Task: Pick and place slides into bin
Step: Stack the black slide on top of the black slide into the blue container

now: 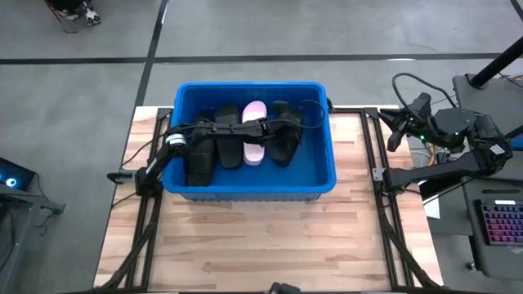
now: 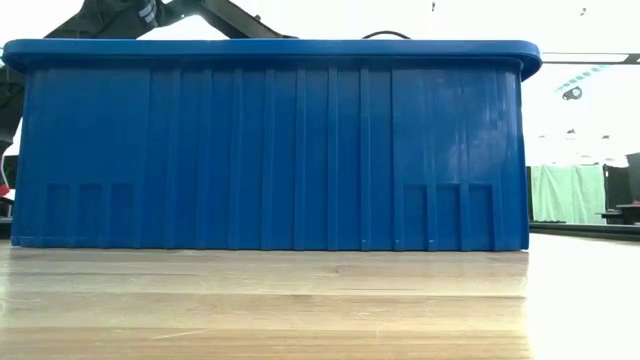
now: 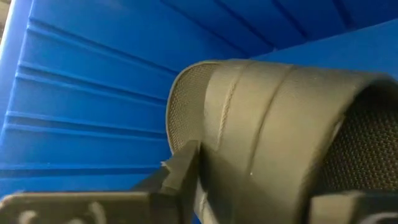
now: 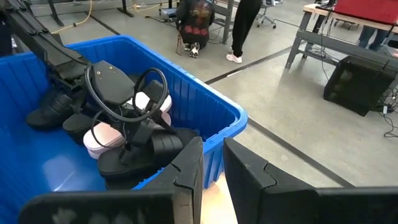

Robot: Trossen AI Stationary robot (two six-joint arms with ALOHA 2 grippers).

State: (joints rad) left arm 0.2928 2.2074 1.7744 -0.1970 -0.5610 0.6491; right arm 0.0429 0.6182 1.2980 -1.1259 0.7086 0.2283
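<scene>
Fingers [image 3: 180, 168] flank a black slide [image 3: 273, 124] inside bin [image 3: 93, 93].

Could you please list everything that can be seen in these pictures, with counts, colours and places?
bin: one, bright blue, at the far middle of the table.
black slides: several, count unclear as they overlap, inside the bin.
pink slide: at least one, pale pink, in the bin among the black ones.
table: one, light wood, under the bin.
keyboard: one, lit keys, beyond the table's right side.
people: two, one crouching, one with only legs in view, on the floor behind the bin.
left tool: reaching into the bin, against a black slide.
right tool: off the table's right side, holding nothing.
</scene>
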